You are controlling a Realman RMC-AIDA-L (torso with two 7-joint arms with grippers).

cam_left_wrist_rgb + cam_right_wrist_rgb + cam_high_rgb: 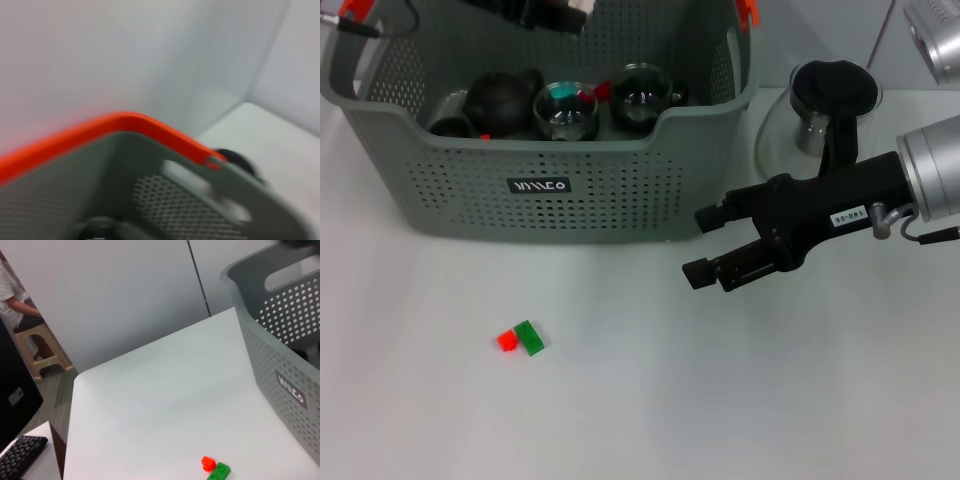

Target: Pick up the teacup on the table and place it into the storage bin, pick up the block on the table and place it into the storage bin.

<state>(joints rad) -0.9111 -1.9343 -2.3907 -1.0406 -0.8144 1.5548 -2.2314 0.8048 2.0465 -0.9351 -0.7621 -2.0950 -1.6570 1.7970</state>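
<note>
While the white worktop [720,400] spreads wide under everything, the storage bin [550,190] sits at the back of it, on the robot's left side. It is a big grey-green basket full of little holes, with a small black label [540,185] on its front wall and orange clips [748,12] at its corners. Inside it lie a dark round teapot [500,100] and two glass teacups [567,110] side by side, one with a blue-green shine in it.

Just beside the bin, on the robot's right, stands a glass pitcher [820,120] with a black lid.

The right gripper [705,245] hangs over the worktop in front of the pitcher, pointing toward the robot's left. Its black jaws are spread apart and hold nothing.

The left gripper [545,12] is up over the back of the bin, and only a dark bit of it shows at the top edge. I cannot tell how its jaws are set.

The block [530,337] is small and green, and it lies on the worktop in front of the bin, well apart from it. A tiny red block [507,341] touches it on one side.
</note>
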